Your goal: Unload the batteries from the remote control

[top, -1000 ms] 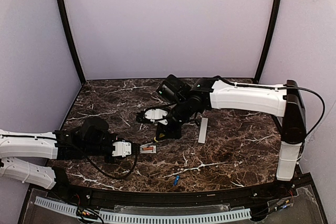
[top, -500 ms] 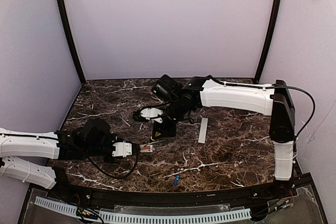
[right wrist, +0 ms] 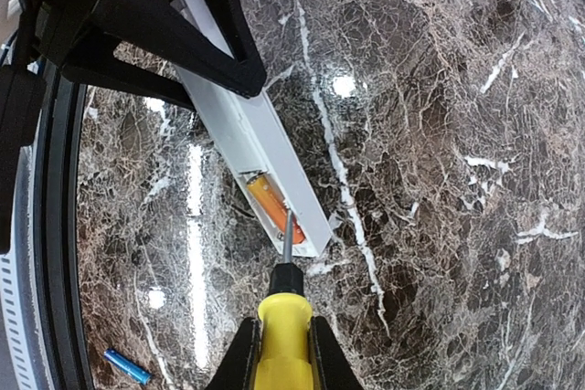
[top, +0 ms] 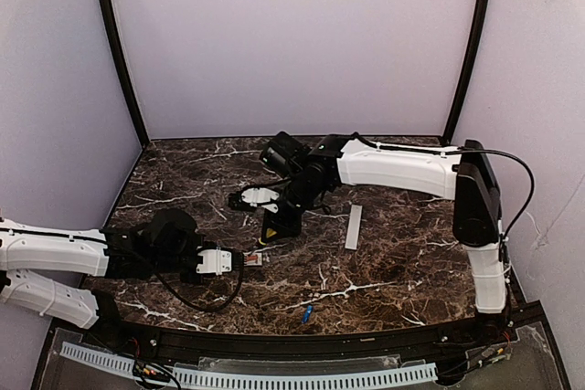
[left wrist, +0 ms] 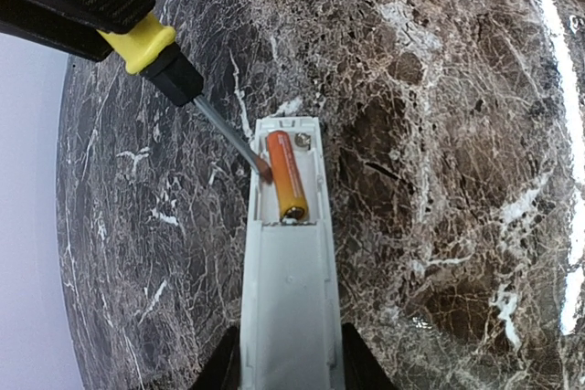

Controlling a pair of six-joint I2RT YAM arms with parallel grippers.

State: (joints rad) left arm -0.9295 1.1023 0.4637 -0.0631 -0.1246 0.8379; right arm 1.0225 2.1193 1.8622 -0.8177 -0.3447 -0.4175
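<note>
My left gripper (left wrist: 291, 370) is shut on the white-grey remote control (left wrist: 285, 299), holding it by its sides low over the table (top: 251, 260). The battery bay at its far end is uncovered, and an orange battery (left wrist: 288, 187) lies in it. My right gripper (right wrist: 285, 353) is shut on a yellow-handled screwdriver (right wrist: 285, 340), whose metal tip touches the orange battery (right wrist: 271, 207) at the bay's edge. A blue battery (top: 307, 313) lies loose near the table's front edge, also in the right wrist view (right wrist: 128, 366). The flat white back cover (top: 353, 226) rests to the right.
The dark marble table (top: 402, 253) is ringed by lilac walls and a black front rail (top: 302, 344). My right arm (top: 393, 166) reaches across the middle from the right. My left arm (top: 55, 253) lies along the left front.
My right arm has swung left, bringing the screwdriver closer over the remote's open end. The left gripper and the remote have hardly moved.
</note>
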